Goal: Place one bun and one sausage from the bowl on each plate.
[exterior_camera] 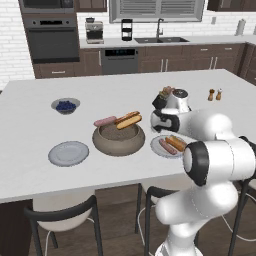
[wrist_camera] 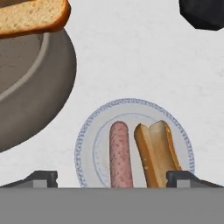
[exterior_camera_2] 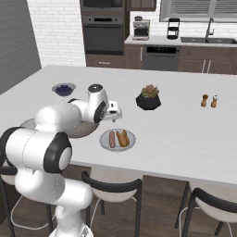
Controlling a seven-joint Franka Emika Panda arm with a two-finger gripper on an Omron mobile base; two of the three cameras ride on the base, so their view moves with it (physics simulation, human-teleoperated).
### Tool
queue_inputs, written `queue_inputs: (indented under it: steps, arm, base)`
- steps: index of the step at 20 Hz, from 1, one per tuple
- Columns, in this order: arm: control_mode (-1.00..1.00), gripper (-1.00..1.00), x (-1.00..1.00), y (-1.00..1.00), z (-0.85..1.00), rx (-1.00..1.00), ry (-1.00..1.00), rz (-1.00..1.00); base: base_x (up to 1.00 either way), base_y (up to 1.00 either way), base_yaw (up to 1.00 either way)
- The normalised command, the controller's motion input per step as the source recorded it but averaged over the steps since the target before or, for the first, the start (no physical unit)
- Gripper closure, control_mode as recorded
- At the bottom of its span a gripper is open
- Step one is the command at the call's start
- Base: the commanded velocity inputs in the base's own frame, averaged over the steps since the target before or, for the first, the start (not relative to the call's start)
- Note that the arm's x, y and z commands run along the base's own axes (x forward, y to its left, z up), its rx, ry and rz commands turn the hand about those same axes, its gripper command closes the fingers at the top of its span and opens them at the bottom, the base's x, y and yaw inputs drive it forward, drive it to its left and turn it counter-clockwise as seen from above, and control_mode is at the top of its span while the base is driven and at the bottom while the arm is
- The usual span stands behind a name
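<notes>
Here we see the gripper (wrist_camera: pixel 112 177) hanging above the near plate (wrist_camera: pixel 87 144), its fingers (wrist_camera: pixel 41 178) spread wide and holding nothing. On that plate a sausage (wrist_camera: pixel 120 153) and a bun (wrist_camera: pixel 157 151) lie side by side. Just left sits the bowl (exterior_camera: pixel 118 140), with another bun (exterior_camera: pixel 129 120) and sausage (exterior_camera: pixel 105 121) resting on its rim. Left of the bowl lies a second plate (exterior_camera: pixel 68 153). Farther back stands a small bowl of berries (exterior_camera: pixel 65 105).

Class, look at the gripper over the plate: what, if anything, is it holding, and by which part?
Nothing. The gripper hangs open above the plate; the sausage and bun lie on it, free of the jaws.
</notes>
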Motion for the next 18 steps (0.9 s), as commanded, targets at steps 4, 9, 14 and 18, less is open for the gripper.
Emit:
queue_inputs:
  steps: [4, 9, 14, 18]
  arm:
    - [-1.00, -1.00, -0.05, 0.30, 0.62, 0.10, -0.07, -0.11]
    - [-1.00, -1.00, -0.04, 0.58, 0.49, 0.11, -0.09, -0.19]
    - [-1.00, -1.00, -0.07, 0.65, 0.23, 0.11, -0.01, -0.24]
    - [-1.00, -1.00, 0.04, 0.64, 0.01, 0.09, 0.06, -0.19]
  base:
    - [0.00, 0.00, 0.00]
    - [0.00, 0.00, 0.00]
    - [0.00, 0.00, 0.00]
    - [0.00, 0.00, 0.00]
